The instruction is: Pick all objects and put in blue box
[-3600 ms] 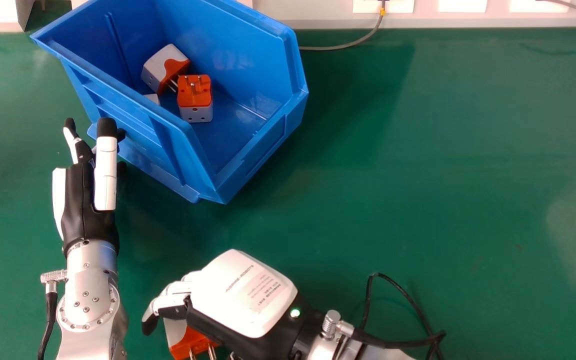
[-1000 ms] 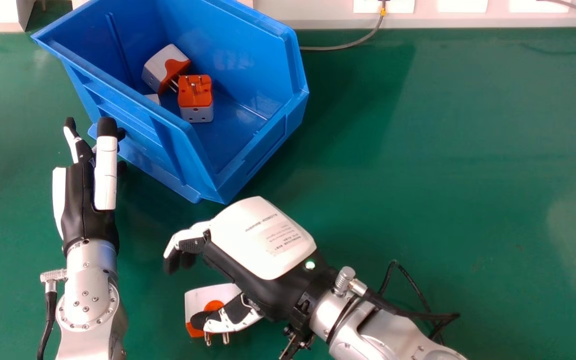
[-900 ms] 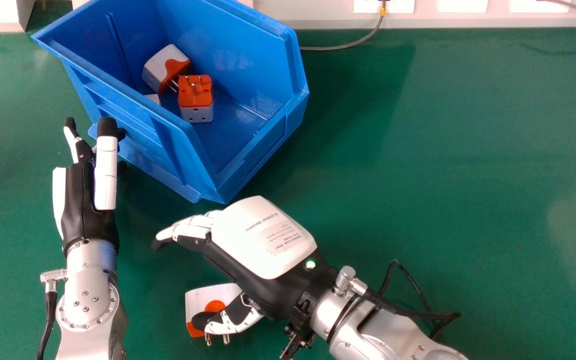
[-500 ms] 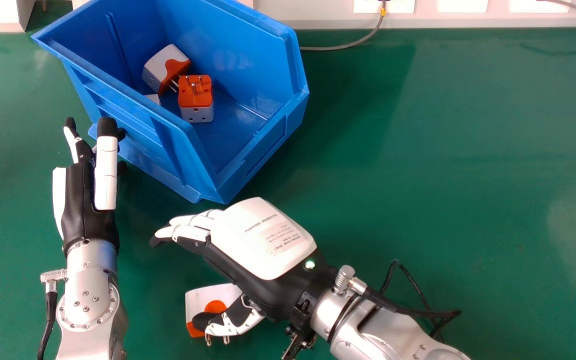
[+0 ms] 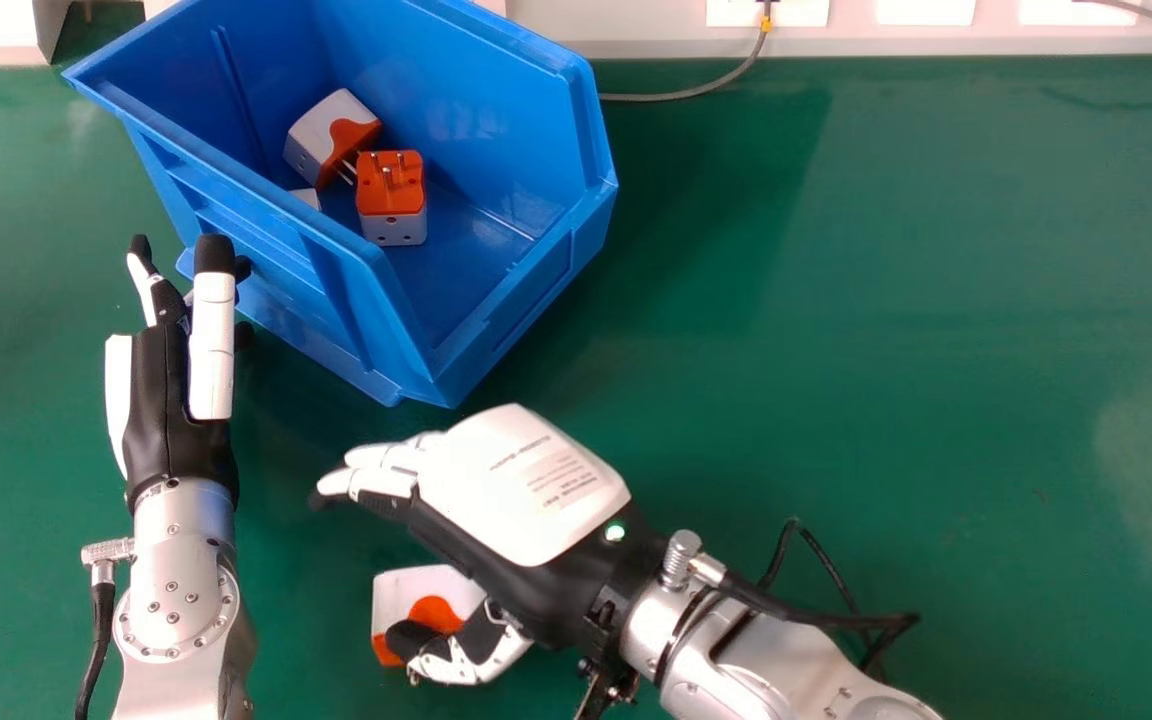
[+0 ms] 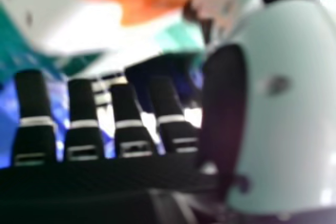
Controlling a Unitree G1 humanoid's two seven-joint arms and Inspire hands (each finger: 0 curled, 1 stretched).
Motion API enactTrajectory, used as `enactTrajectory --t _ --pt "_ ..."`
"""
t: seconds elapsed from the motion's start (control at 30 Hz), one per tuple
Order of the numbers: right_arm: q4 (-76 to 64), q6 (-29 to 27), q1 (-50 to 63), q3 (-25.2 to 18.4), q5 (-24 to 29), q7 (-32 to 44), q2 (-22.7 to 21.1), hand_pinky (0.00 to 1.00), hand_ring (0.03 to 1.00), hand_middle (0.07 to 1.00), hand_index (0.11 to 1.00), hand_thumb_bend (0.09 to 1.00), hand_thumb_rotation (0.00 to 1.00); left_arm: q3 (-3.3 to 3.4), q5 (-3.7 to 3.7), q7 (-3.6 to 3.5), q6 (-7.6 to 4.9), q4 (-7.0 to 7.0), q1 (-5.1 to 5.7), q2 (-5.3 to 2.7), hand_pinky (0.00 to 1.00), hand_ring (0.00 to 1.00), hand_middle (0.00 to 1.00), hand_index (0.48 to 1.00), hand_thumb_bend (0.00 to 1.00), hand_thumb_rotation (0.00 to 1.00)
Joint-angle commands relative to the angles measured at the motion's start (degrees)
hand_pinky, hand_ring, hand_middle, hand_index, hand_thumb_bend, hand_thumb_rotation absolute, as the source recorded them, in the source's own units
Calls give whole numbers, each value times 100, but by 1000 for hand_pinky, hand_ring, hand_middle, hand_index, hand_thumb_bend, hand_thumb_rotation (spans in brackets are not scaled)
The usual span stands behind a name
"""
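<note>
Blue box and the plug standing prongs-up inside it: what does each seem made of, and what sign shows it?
The blue box looks like moulded plastic, fairly glossy: its ribbed walls catch soft reflections. The plug seems smooth, hard plastic; its prongs are probably metal, given their silvery shine.

White-and-orange adapter [image 5: 402,592] partly hidden by my right hand's [image 5: 526,490] thumb, open blue box [image 5: 536,275] beyond it, similar adapters [image 5: 391,185] jumbled inside
</note>
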Motion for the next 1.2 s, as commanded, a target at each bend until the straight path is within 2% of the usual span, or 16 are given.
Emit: enactTrajectory --t 0.0,0.23,0.43,1.17 --pt "-196 383 -52 59 -241 558 -100 635 799 848 814 838 185 -25 10 7 -5 -89 -135 -9 849 899 857 939 1000 1000" --pt "-554 872 -31 155 -431 1406 -93 707 817 877 843 866 201 -26 13 29 31 -129 -129 -23 848 898 858 939 1000 1000" --pt "-606 894 11 163 -457 1409 -117 734 820 890 857 882 210 -27 13 29 47 -158 -118 -18 848 898 858 939 999 1000" --pt "-774 810 146 183 -330 1310 -89 710 805 882 849 898 202 -34 18 8 23 -146 -115 -3 848 898 858 938 993 1000"
